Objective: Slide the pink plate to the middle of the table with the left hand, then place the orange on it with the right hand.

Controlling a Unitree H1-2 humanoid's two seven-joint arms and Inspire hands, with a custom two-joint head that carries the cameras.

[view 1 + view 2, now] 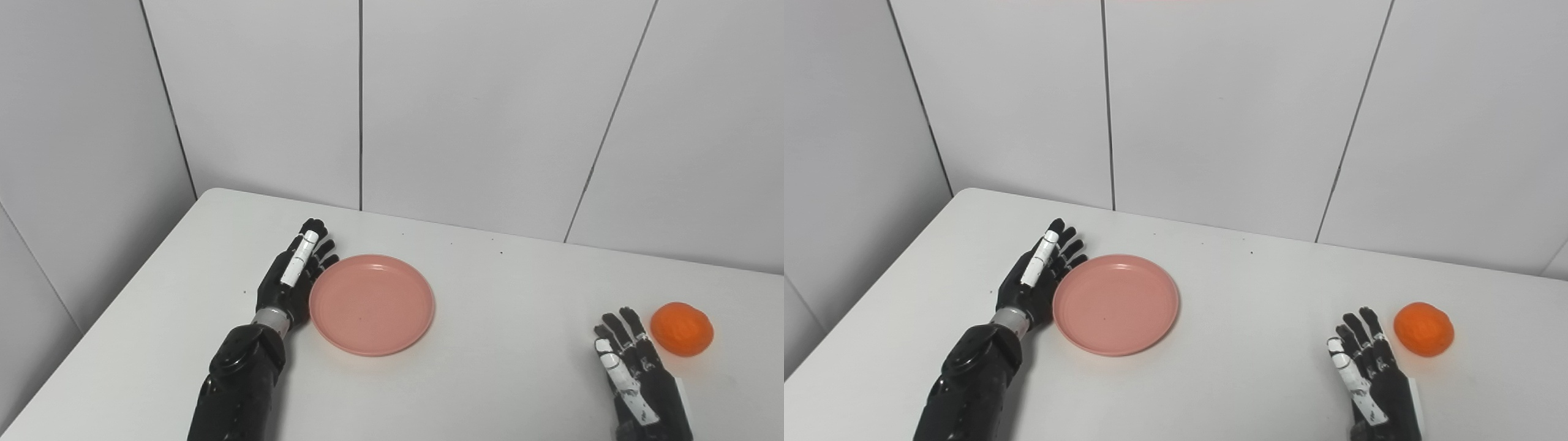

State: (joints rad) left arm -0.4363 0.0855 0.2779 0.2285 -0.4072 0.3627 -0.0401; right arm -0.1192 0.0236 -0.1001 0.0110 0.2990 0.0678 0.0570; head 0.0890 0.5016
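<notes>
A round pink plate [372,304] lies flat on the white table [490,367], left of centre, with nothing on it. My left hand [295,274] stands on edge against the plate's left rim, fingers straight and apart, holding nothing. An orange [682,328] sits near the table's right side. My right hand [631,367] rests open just left of the orange and slightly nearer to me, with a small gap between its fingers and the fruit.
Grey panelled walls [478,110] rise behind the table and along its left side. The table's rounded far-left corner [211,195] is close behind my left hand. A few dark specks dot the tabletop.
</notes>
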